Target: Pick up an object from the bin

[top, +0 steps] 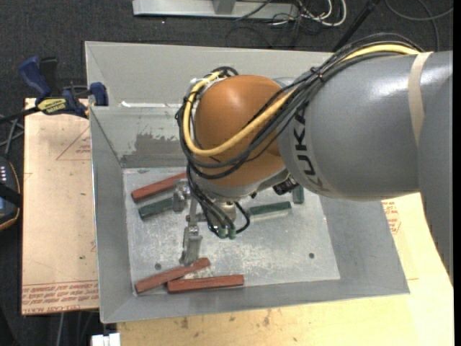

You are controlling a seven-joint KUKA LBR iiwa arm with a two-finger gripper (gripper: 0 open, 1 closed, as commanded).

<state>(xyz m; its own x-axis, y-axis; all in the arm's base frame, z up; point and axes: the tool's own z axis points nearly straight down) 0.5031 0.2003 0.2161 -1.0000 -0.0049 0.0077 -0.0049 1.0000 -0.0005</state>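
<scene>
My gripper (191, 254) reaches down from under the orange wrist cover into the front left part of the bin. Its tip is just above the upper end of a red-brown flat stick (171, 274) that lies slanted near the front wall. A second red-brown stick (206, 283) lies right beside it, almost level. Behind the gripper, to the left, lie another red-brown stick (158, 186) and a dark green stick (160, 207). Nothing shows held in the gripper.
A further dark green stick (271, 208) lies on the right of the gripper, partly under the arm. The big grey arm and its orange cover with cables hang over the bin's middle and right. The bin's sloped walls rise on all sides.
</scene>
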